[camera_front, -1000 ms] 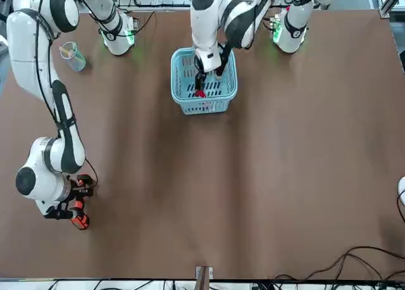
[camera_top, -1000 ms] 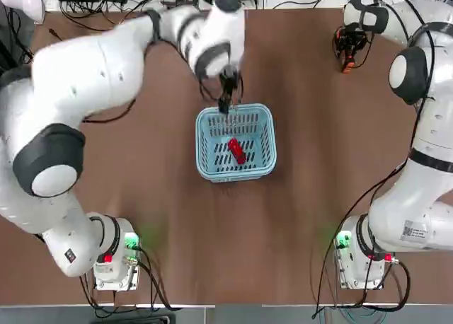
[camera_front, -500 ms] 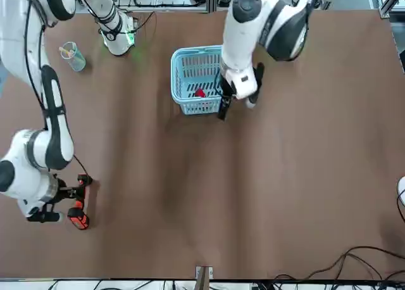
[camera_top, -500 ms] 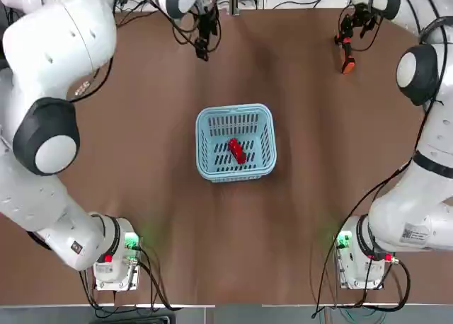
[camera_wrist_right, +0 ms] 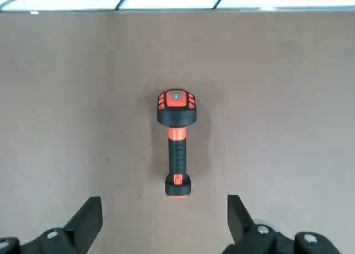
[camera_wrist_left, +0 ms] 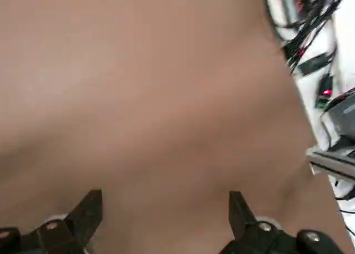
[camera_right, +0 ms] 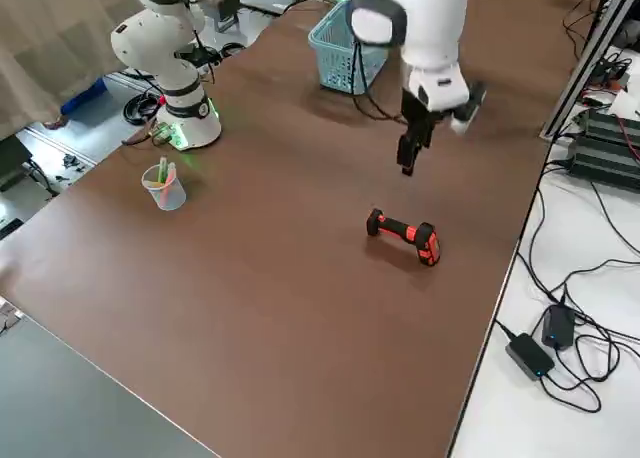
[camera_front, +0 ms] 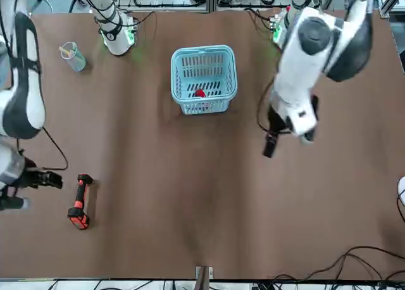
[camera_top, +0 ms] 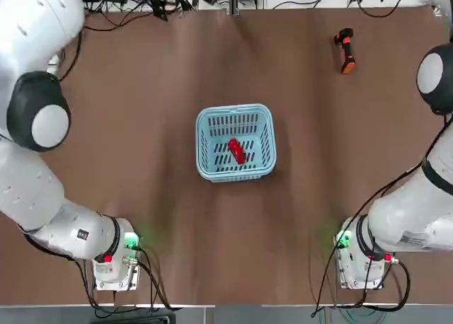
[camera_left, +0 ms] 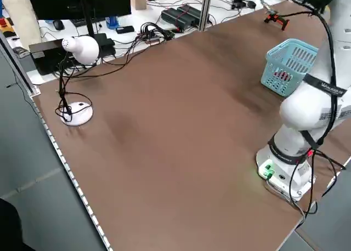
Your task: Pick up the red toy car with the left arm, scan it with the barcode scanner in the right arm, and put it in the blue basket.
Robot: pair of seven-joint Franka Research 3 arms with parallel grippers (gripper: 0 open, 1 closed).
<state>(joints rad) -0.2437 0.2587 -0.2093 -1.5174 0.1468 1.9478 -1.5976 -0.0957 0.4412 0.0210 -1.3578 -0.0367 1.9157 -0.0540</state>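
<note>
The red toy car (camera_top: 236, 151) lies inside the blue basket (camera_top: 263, 119) at the table's middle; the front view shows the same car (camera_front: 200, 93) and basket (camera_front: 204, 50). The black and orange barcode scanner (camera_top: 345, 49) lies flat on the table at the far right, free of any grip. My right gripper (camera_wrist_right: 165, 215) hangs open high above the scanner (camera_wrist_right: 176, 140). My left gripper (camera_front: 270, 144) is open and empty over bare table, beyond the basket on the far left (camera_wrist_left: 166, 209).
A clear cup (camera_front: 73, 56) with small items stands near the right arm's base. Cables and boxes (camera_left: 181, 16) line the far edge of the table. A white lamp (camera_left: 79, 48) stands on the table's left side.
My left gripper has risen from the basket and swung to the far left, leaving the car inside. My right gripper has let go of the scanner and risen above it.
</note>
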